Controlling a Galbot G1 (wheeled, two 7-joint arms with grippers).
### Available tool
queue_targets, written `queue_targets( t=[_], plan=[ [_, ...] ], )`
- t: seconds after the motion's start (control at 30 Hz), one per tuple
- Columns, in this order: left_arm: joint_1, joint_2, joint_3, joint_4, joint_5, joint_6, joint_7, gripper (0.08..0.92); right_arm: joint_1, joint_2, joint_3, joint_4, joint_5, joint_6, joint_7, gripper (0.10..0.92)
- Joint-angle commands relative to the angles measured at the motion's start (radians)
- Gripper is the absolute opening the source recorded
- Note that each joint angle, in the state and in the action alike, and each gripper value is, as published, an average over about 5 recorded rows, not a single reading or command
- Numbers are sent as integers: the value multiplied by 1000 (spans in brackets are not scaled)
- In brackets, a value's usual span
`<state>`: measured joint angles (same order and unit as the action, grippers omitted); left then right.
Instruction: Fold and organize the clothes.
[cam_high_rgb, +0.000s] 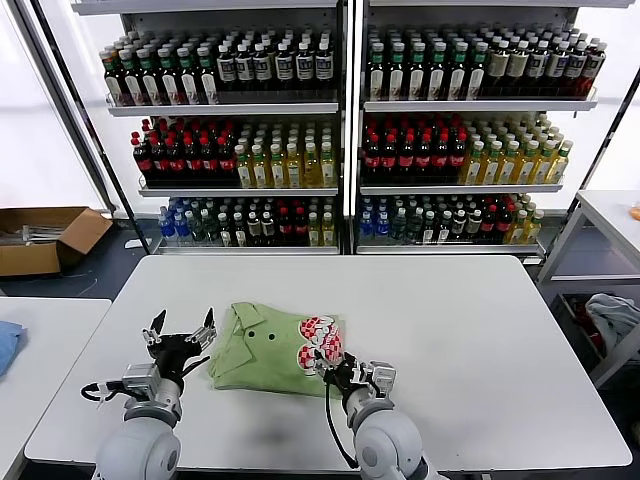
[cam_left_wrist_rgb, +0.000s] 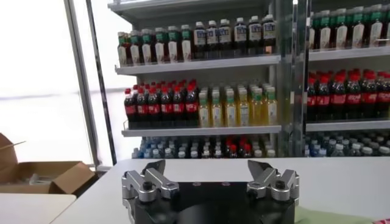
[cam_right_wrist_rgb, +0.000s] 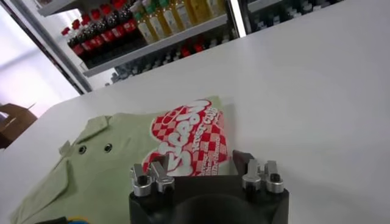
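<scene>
A light green polo shirt (cam_high_rgb: 262, 348) lies folded on the white table (cam_high_rgb: 450, 330), collar and dark buttons to the left, red-and-white chest graphic (cam_high_rgb: 320, 342) to the right. It also shows in the right wrist view (cam_right_wrist_rgb: 116, 161). My left gripper (cam_high_rgb: 181, 335) is open and empty, just left of the shirt, with its fingers (cam_left_wrist_rgb: 150, 176) spread wide in the left wrist view. My right gripper (cam_high_rgb: 345, 372) is open and empty at the shirt's near right corner, with its fingers (cam_right_wrist_rgb: 159, 167) over the graphic's near edge.
Shelves of drink bottles (cam_high_rgb: 340, 130) stand behind the table. A cardboard box (cam_high_rgb: 45, 238) lies on the floor at the left. A second table (cam_high_rgb: 40, 340) with a blue cloth is at the left, and a rack with fabric (cam_high_rgb: 612, 318) at the right.
</scene>
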<state>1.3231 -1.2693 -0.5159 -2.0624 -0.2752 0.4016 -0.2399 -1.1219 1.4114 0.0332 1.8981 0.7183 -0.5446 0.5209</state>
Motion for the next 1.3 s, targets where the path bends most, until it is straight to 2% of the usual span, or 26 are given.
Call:
queue_targets(
  t=[0.03,0.33,0.57,0.67,1.13,1.2,1.3],
  plan=[
    [8,-3,-4,-1,0,2,-2,823,-12,7,5,7,-47,0,1,695],
    [16,-11,-5,-9,-4,3,-4,823,-8,19,0,-33,-52,0,3,684],
    [16,-16,1,-16,-8,7,-8,823,-11,23,-3,-39,-53,2,6,618],
    [20,-20,4,-16,-8,7,-8,823,-13,21,-5,-37,-55,5,8,553],
    [30,-34,7,-23,-8,6,-9,823,-20,-3,-1,-23,-115,44,-20,152],
    [32,-37,9,-24,-7,6,-9,823,-21,-17,5,-9,-123,44,-23,118],
    [34,-42,13,-24,-6,6,-10,823,-24,-61,27,31,-124,33,-23,108]
  ],
)
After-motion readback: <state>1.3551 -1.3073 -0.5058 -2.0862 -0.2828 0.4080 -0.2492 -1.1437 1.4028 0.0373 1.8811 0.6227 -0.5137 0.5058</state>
